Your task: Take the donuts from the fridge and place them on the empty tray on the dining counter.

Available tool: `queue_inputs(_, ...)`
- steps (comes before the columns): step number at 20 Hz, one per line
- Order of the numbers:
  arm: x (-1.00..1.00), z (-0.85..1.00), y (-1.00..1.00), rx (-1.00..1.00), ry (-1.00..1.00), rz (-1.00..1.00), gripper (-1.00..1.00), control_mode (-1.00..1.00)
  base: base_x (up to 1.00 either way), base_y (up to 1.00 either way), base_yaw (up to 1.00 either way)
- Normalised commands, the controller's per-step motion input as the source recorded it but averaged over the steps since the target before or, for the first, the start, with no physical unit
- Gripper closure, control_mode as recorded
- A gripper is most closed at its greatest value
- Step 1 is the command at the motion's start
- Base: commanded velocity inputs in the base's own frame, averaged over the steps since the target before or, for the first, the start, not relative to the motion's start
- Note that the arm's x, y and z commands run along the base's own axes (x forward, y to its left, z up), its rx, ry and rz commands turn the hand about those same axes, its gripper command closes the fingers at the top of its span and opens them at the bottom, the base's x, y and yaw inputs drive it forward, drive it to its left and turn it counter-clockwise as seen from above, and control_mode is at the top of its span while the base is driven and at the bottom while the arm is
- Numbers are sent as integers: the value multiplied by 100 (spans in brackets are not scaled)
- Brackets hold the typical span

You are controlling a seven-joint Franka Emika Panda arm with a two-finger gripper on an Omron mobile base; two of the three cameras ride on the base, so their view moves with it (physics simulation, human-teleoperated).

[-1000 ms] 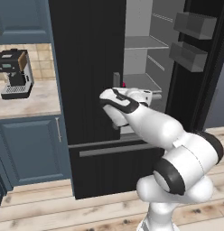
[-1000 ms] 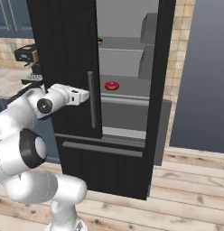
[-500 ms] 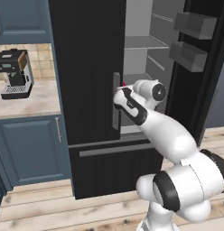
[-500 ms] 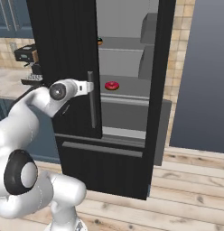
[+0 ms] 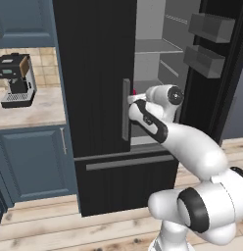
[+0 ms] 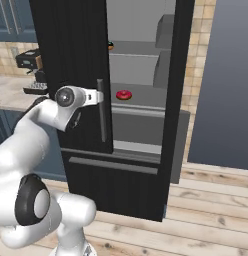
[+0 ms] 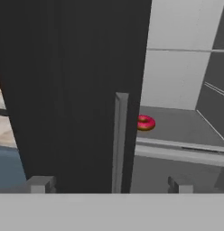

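The left base view looks from behind the arm's left, forward and down at the fridge (image 5: 99, 98), coffee machine (image 5: 15, 81) at frame left. The right base view faces the same fridge (image 6: 76, 75) from the other side. The hand view sits close to the door handle (image 7: 119, 144), facing the shelves.

Coffee machine (image 5: 16, 78) on counter (image 5: 35, 112) — blue cabinet (image 5: 37, 164) below.

fridge (image 6: 141, 100) right side open, shut left door (handle (image 7: 119, 140)) blocks tool (image 7: 109, 184)
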Motion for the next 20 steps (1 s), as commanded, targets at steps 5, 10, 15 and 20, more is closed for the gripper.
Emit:
queue_inputs(5, 24, -39, 0, 2, 0, -8, -100, -100, 0, 0, 0)
queue_inputs(10, 61, -8, 15, 0, -5, -1, -100, -100, 0, 0, 0)
queue_inputs(15, 64, -5, 3, 0, 0, 0, -100, -100, 0, 0, 0)
queue_inputs(20, 59, -6, 0, 0, 0, 0, -100, -100, 0, 0, 0)
